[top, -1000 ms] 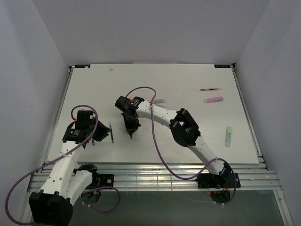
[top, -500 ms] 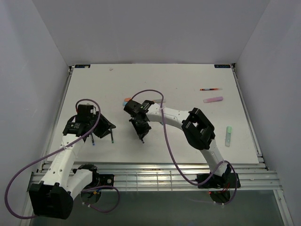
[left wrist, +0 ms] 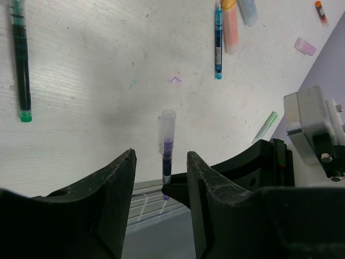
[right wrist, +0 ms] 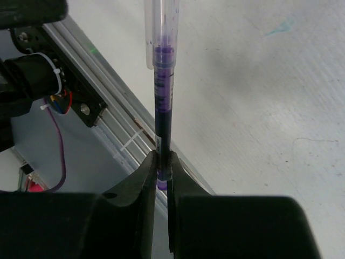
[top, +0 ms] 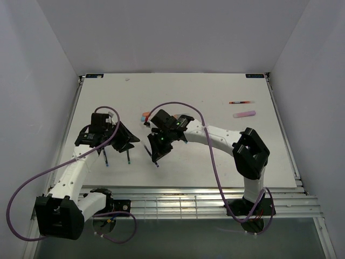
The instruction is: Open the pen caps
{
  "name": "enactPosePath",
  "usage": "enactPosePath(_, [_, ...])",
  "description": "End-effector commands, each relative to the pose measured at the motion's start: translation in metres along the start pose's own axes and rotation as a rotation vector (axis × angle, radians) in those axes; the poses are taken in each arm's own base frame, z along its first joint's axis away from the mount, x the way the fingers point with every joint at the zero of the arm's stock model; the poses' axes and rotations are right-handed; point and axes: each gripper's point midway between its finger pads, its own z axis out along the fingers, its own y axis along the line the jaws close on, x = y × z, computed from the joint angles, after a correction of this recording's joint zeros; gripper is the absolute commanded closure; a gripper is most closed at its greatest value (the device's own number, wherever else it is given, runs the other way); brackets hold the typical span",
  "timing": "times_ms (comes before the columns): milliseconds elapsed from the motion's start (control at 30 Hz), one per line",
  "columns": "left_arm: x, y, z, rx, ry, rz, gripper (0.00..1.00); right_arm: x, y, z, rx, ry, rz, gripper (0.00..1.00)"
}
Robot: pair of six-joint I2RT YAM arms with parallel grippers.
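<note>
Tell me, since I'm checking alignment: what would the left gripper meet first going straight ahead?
Likely the clear cap of the purple pen the right gripper holds, in line ahead; depth is unclear.

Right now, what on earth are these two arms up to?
The right pincer is shut on the barrel of a thin purple-ink pen. Its clear plastic cap is still on. The left pincer, jaws open, is lined up with the pen's capped end but grips nothing yet.
</note>
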Motion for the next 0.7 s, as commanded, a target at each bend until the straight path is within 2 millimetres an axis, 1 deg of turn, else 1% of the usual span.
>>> enactPosePath(0, [-0.007,-0.021,-0.005,0.066,-0.007,0.047,0.47,-0.011,0.033,-0.014,-0.149,-0.050,-0.029,0.92])
enactPosePath(67, [-0.006,-0.020,-0.005,0.063,-0.006,0.045,0.47,-0.014,0.040,-0.017,-0.180,-0.060,-0.030,0.92])
enactPosePath(367, [0.000,-0.012,-0.001,0.049,0.005,0.054,0.47,-0.025,0.054,-0.020,-0.233,-0.080,-0.031,0.92])
enactPosePath(667, [-0.001,-0.010,0.002,0.036,0.008,0.056,0.48,-0.028,0.067,-0.023,-0.300,-0.090,-0.017,0.92])
